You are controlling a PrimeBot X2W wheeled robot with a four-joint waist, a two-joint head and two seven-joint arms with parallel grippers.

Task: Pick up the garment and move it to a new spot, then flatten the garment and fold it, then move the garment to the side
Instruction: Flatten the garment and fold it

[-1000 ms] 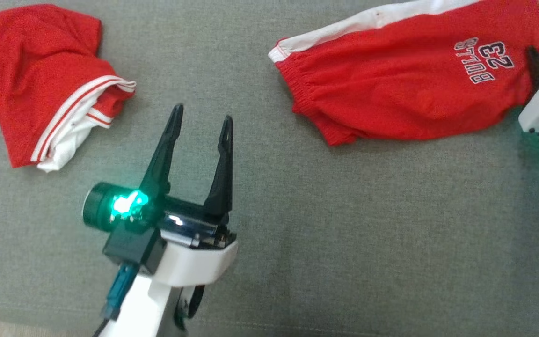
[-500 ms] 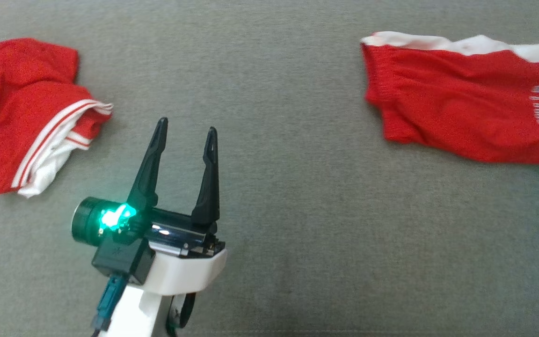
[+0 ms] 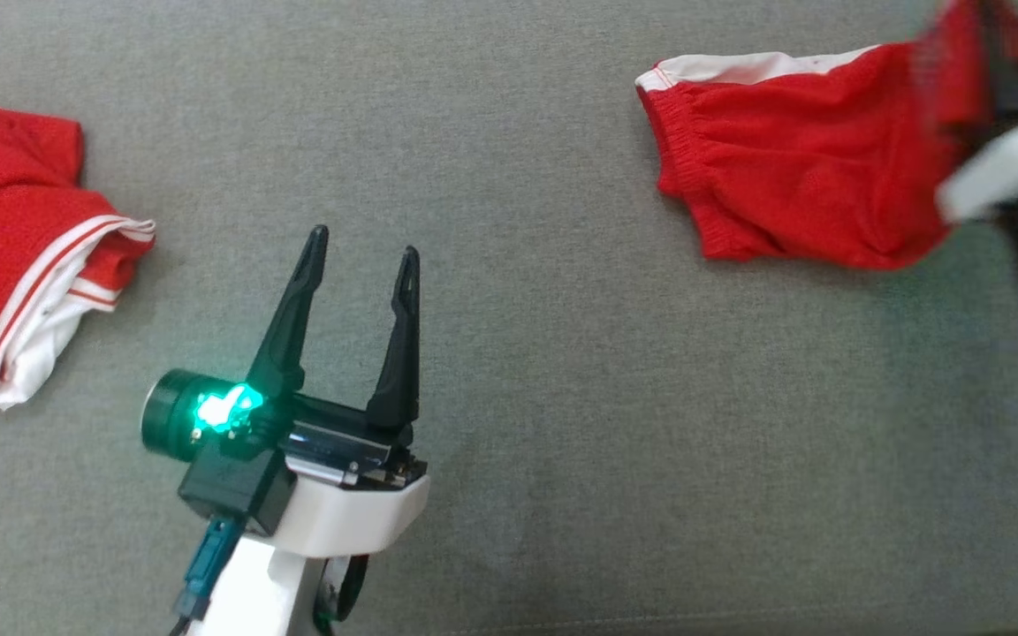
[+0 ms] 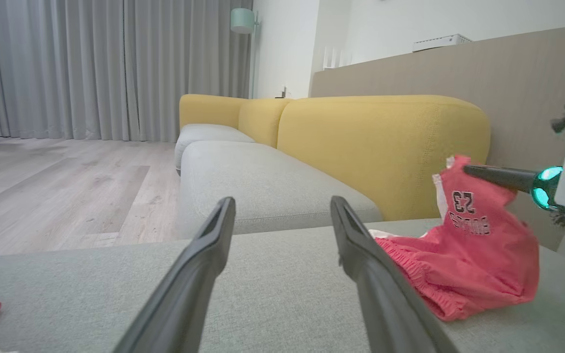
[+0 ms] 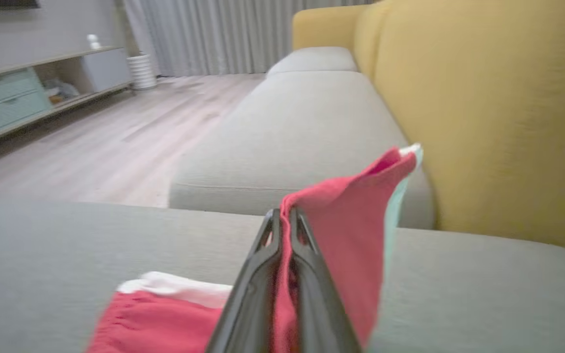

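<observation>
Two garments: red knit sports shorts with a white side stripe [image 3: 792, 177] at the far right of the grey woven sofa seat [image 3: 562, 397]; red top with white banded trim [image 3: 14, 256] bunched at the far left, well apart.
Task's thing: the red shorts, mostly resting on the seat, right-hand end raised off it, printed panel hanging upright in front of the yellow padded backrest [image 4: 385, 142].
Right claw [image 5: 285, 215]: pinched tight on a fold of the shorts' red cloth, fabric squeezed between both dark fingers.
Left claw [image 3: 363, 243]: spread wide, empty, touching nothing.
Pose on the right: reaching in from the right edge, blurred in the head view, fingers roughly level above the seat.
Pose on the left: hovering over bare seat in the near middle, between the two garments, fingers pointing far.
Step in hand: probably the fold, grip made, lifted end being brought over the rest, waistband end lying on the seat.
Next move: likely laying the lifted end over the rest of the shorts and letting go.
Risk: single-corner hold, thin cloth apt to slip out or land bunched.
</observation>
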